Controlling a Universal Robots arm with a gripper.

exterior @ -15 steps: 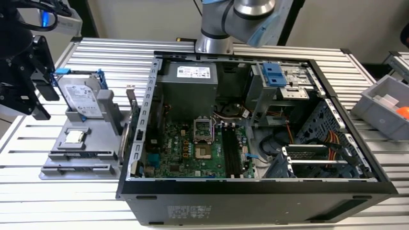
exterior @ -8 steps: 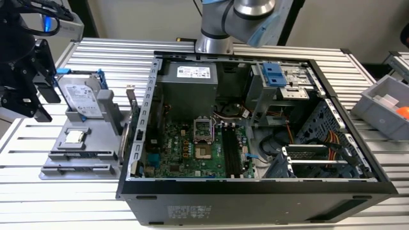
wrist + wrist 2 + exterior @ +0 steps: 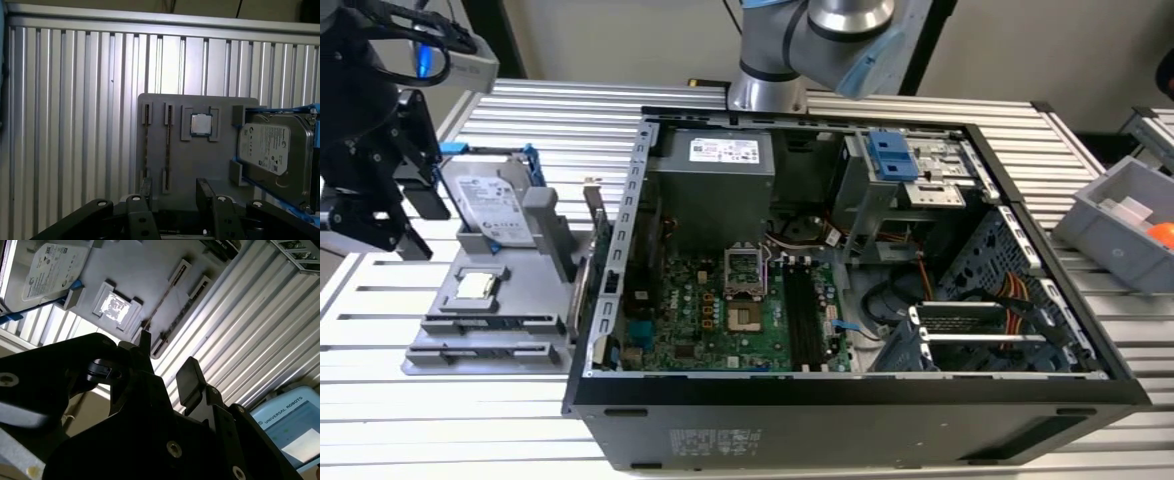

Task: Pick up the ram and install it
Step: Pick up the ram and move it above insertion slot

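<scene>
Slat table (image 3: 75,100) | claw (image 3: 174,184) spread nr ram (image 3: 145,145) | CPU (image 3: 201,124), HDD (image 3: 267,150) beside

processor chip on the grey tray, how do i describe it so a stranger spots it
On the ribbed metal table lies a flat grey plastic tray. In it, between two thin edge-on ram sticks and the large silver hard drive, sits the small square silver processor chip: the only small square piece there.

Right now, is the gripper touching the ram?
Apart. The exterior view shows a plain gap between the open gripper and the ram, which sits in its tray slot.
</scene>
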